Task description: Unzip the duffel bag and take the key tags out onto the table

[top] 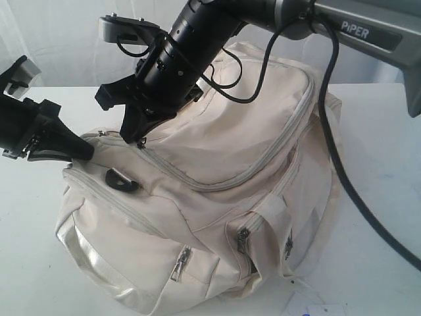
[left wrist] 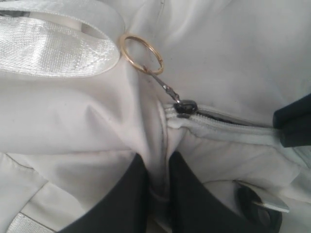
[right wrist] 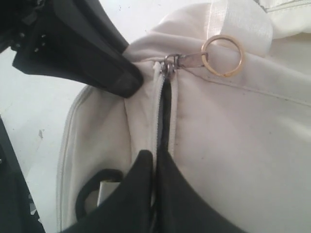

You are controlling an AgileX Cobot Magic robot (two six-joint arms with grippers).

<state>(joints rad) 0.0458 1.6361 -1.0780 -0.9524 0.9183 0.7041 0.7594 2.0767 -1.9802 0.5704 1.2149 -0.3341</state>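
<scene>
The cream duffel bag (top: 217,178) lies on the white table (top: 388,158). Its top zipper shows a thin dark gap behind the grey slider (right wrist: 169,63), which carries a gold ring (right wrist: 222,55). My left gripper (left wrist: 158,167) is shut on a fold of bag fabric at the bag's end, just short of the slider (left wrist: 184,107). My right gripper (right wrist: 156,158) reaches across from the right and is shut over the zipper line, a little back from the slider. Whether it pinches the zipper edge I cannot tell. In the exterior view the left gripper (top: 85,150) and right gripper (top: 139,137) stand close together. The key tags are hidden.
A black loop with a silvery tab (top: 122,179) sits on the bag beside both grippers. Side pockets with grey zipper pulls (top: 181,260) face the front. The right arm's black cable (top: 329,99) hangs down past the bag's right side onto the table.
</scene>
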